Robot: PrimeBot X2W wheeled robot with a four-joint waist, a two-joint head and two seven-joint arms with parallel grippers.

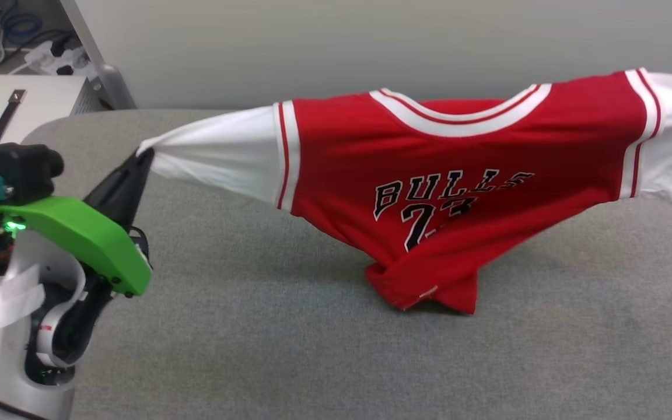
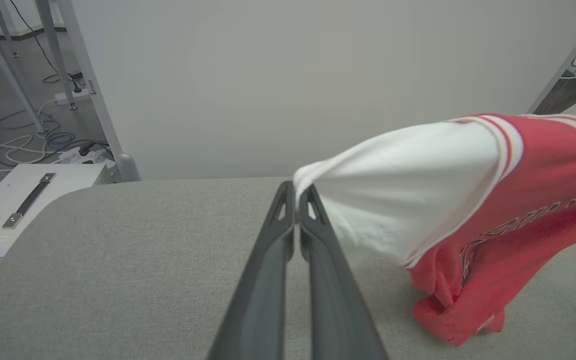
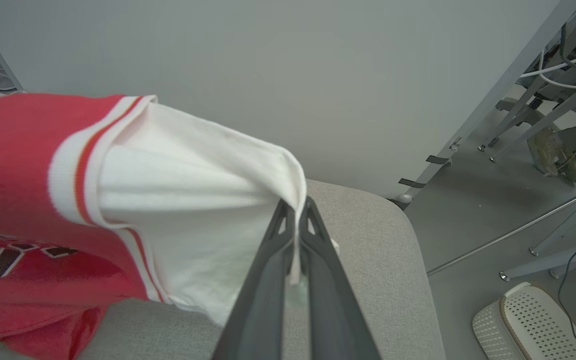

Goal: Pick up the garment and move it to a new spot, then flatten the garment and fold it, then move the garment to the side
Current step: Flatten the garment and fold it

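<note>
Hanging stretched from sleeve to sleeve, the garment (image 1: pixel 441 163) sags in its red middle, its bunched hem touching the grey table (image 1: pixel 289 356) below. The left gripper (image 1: pixel 144 156) is pinched tight on the tip of one white sleeve, with the shirt running off to its right. The right gripper (image 3: pixel 296 210) is clamped on the other sleeve's edge, with the shirt spreading to its left.

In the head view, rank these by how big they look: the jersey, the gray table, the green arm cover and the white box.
1. gray table
2. jersey
3. green arm cover and white box: unsure, the cover is nearer the camera.
</note>
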